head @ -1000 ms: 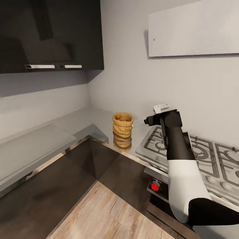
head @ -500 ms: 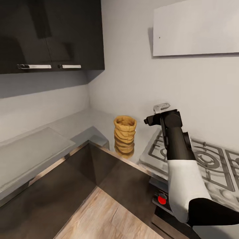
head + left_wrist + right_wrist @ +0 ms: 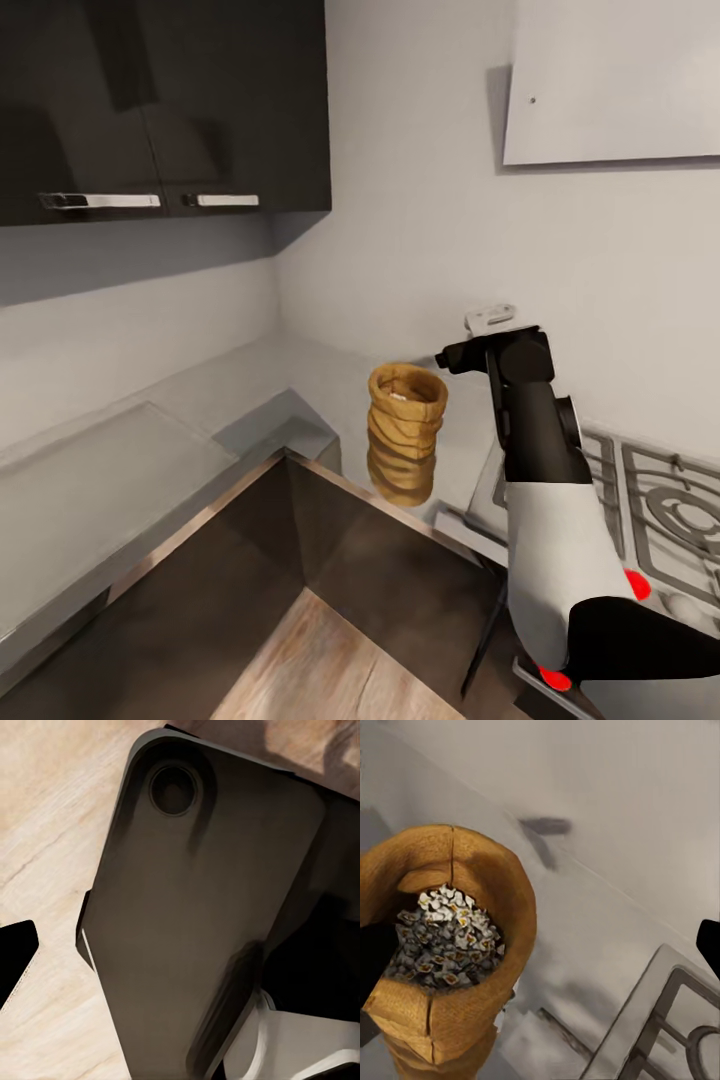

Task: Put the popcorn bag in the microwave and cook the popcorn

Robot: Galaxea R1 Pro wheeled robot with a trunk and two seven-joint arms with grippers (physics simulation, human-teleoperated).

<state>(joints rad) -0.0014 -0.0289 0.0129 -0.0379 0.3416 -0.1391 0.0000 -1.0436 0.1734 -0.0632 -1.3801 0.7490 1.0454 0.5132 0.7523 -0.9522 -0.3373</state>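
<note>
– What does the popcorn bag [image 3: 404, 435] look made of?
– Tan, coarse woven-looking paper, matt, creased in rings; the popcorn [image 3: 441, 937] inside is pale, rough bits.

– And the worktop [image 3: 200, 420] at mid-left of the head view?
– Grey, smooth, glossy like steel, over dark glossy cabinet fronts [image 3: 180, 590].

– The upper cabinets [image 3: 160, 100] at top left?
– Black, high-gloss, with bright metal handles [image 3: 100, 200].

– The hob [image 3: 650, 500] at right?
– Brushed silvery metal with grey grates.

– The floor [image 3: 340, 670]?
– Light wood planks, matt.

– The right arm [image 3: 545, 480]?
– Smooth plastic, black and white.
</note>
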